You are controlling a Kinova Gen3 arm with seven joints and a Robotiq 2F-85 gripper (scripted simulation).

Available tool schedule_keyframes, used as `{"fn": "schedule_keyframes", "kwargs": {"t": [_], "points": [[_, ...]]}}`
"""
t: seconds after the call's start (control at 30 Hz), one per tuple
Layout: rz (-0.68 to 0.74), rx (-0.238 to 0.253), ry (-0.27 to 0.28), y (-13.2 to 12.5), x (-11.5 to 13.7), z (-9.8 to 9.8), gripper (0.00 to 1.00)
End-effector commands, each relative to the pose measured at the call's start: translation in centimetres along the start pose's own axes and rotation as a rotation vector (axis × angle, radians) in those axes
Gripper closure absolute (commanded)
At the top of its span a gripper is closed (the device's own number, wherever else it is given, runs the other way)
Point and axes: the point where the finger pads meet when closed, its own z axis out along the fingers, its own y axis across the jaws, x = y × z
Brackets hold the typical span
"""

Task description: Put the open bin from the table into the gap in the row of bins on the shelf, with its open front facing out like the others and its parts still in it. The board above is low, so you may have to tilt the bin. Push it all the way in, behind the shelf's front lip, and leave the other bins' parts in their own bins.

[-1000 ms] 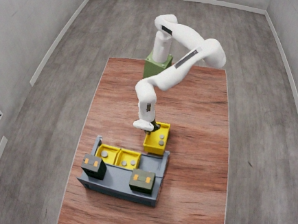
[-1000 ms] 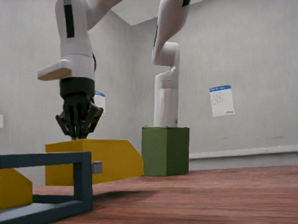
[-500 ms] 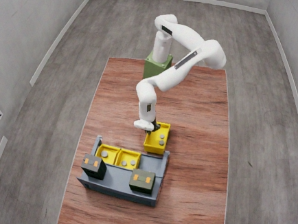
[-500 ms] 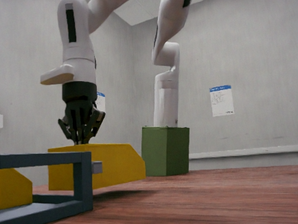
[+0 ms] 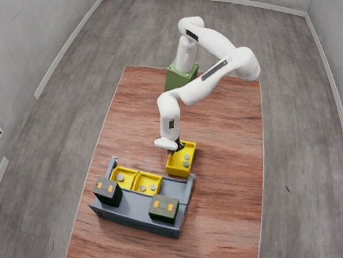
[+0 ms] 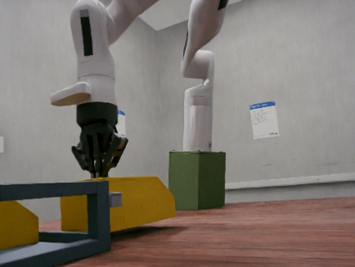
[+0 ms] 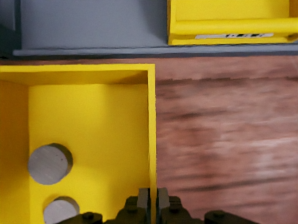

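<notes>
1. The bin (image 5: pixel 182 154) (image 6: pixel 139 205) (image 7: pixel 90 120) is hanging outside the shelf (image 5: pixel 138 227) (image 6: pixel 100 217) (image 7: pixel 85 52), near its front by the gap (image 5: pixel 174 189) (image 7: pixel 95 25) – a shadow is lying under it on the table (image 5: pixel 225 158) (image 6: pixel 266 229) (image 7: pixel 225 120).
2. The gripper (image 5: pixel 174 151) (image 6: pixel 99 176) (image 7: pixel 153 204) is pinching one side wall of the bin.
3. Two discs (image 5: pixel 186 164) (image 7: pixel 50 164) are lying inside.
4. The shelf's front lip is crossing the way in, and the board (image 5: pixel 136 203) (image 6: pixel 49 189) is roofing the row low.
5. The middle bin (image 5: pixel 148 184) (image 6: pixel 18 225) (image 7: pixel 227 30) is bordering the gap, holding two discs; the end bin (image 5: pixel 125 174) is showing one.
6. A green box (image 5: pixel 163 207) and a grey box (image 5: pixel 107 191) are sitting on the board.
7. Farther off – the arm is standing on a green block (image 5: pixel 175 79) (image 6: pixel 184 180).
</notes>
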Motion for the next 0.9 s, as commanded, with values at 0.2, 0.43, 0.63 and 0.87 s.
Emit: {"fn": "schedule_keyframes", "kwargs": {"t": [0.2,0.43,0.63,0.87], "points": [[0.000,0.000,0.003,0.0,0.1,0.0,0.90],[0.000,0.000,0.003,0.0,-0.5,0.8,0.90],[0.000,0.000,0.003,0.0,-0.5,0.8,0.90],[0.000,0.000,0.003,0.0,-0.7,1.0,0.90]]}}
